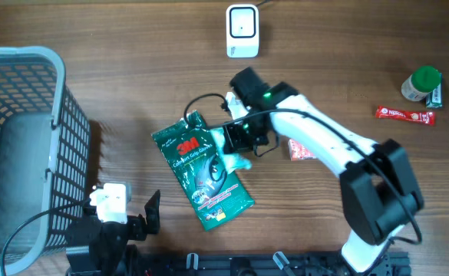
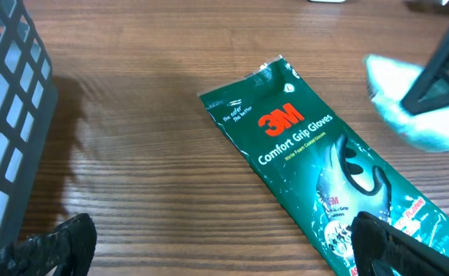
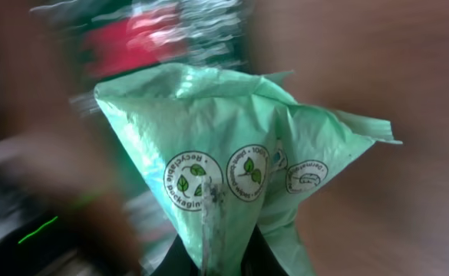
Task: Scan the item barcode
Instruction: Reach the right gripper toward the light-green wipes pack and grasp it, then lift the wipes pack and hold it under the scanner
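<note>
At the middle of the bench, your right gripper (image 1: 236,142) is clamped on a pale green packet (image 3: 224,146). It pinches one edge, so the crumpled film fans out ahead of the fingers with its round leaf logos showing. The packet hangs at the right edge of the green 3M glove pack (image 1: 201,169), which lies flat and slanted; you cannot tell if they touch. Your left gripper (image 2: 224,257) sits toward the bench's near-left corner, jaws spread wide and holding nothing, beside the grey basket (image 1: 24,55). The white scanner (image 1: 242,31) stands at the far edge, well apart from the packet.
</note>
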Available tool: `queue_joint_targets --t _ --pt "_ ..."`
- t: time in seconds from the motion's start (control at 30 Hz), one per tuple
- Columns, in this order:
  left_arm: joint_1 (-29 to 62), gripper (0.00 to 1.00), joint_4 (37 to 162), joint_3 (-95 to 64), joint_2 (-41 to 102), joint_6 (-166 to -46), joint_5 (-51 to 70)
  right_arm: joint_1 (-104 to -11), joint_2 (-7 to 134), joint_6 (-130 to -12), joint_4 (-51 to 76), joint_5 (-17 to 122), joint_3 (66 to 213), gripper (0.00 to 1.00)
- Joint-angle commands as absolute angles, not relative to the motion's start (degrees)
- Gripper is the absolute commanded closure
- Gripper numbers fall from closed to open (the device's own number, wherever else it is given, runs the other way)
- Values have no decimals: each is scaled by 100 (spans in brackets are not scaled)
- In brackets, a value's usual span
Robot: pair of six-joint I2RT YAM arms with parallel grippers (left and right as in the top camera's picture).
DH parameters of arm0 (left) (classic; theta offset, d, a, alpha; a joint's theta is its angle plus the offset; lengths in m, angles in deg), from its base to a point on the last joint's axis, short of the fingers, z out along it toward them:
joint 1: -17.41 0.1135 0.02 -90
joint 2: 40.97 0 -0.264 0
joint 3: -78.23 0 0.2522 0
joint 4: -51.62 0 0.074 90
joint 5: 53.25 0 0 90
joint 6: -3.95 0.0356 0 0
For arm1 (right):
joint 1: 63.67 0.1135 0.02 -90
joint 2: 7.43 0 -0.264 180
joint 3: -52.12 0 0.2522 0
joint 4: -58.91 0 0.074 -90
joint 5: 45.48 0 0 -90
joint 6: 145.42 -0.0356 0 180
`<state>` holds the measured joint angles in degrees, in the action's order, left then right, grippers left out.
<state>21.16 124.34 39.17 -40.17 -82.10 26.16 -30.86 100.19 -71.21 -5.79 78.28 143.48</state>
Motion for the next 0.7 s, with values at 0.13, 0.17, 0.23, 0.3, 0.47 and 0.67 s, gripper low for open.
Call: queue_joint_targets --t 0.13,0.17,0.23,0.3,0.47,0.67 --pt "2138 0 12408 3917 -4048 -8245 2568 -3407 9809 -7397 -1447 13111 14418 96" --pt "2138 0 12408 3917 -4048 -8245 2568 -3409 9809 -7080 -1447 13504 14418 96" --pt "2138 0 12408 3917 -4048 -8245 2568 -3416 9809 -6861 -1351 13755 14418 96" --pt "2138 0 12408 3917 -4048 -8243 2568 -3413 9809 -6332 -658 13755 14418 96" --pt "2138 0 12408 3917 -4048 -8245 2568 -3411 9809 -2883 123 13720 14416 96" --pt "2138 0 12408 3917 -4048 -8245 2568 -3320 9809 52 282 13755 14416 96"
